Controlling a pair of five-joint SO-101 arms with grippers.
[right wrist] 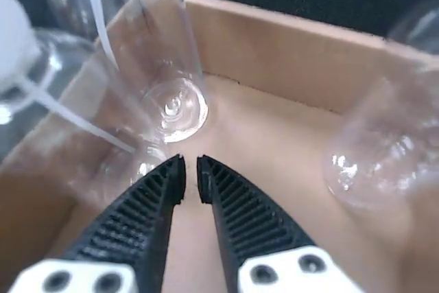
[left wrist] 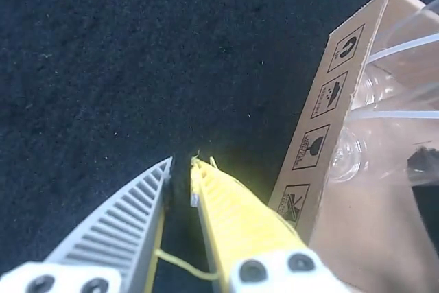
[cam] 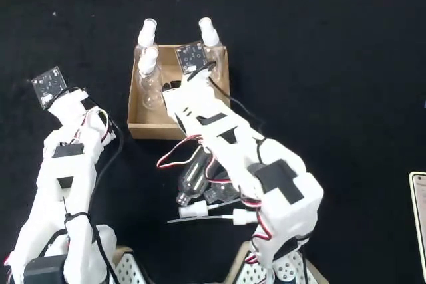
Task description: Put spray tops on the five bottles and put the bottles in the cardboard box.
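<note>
On your black counter (cam: 346,78), the cardboard box (cam: 135,111) sits toward 11 o'clock, holding three capped bottles (cam: 149,74). Two more bottles lie at the box's 6 o'clock. Your right claw (right wrist: 191,171) hangs inside the box, narrow and empty. Your left claw (left wrist: 182,165), also narrow, is at the box's 9 o'clock. Two loose spray tops (cam: 191,212) lie by the fallen bottles.
</note>
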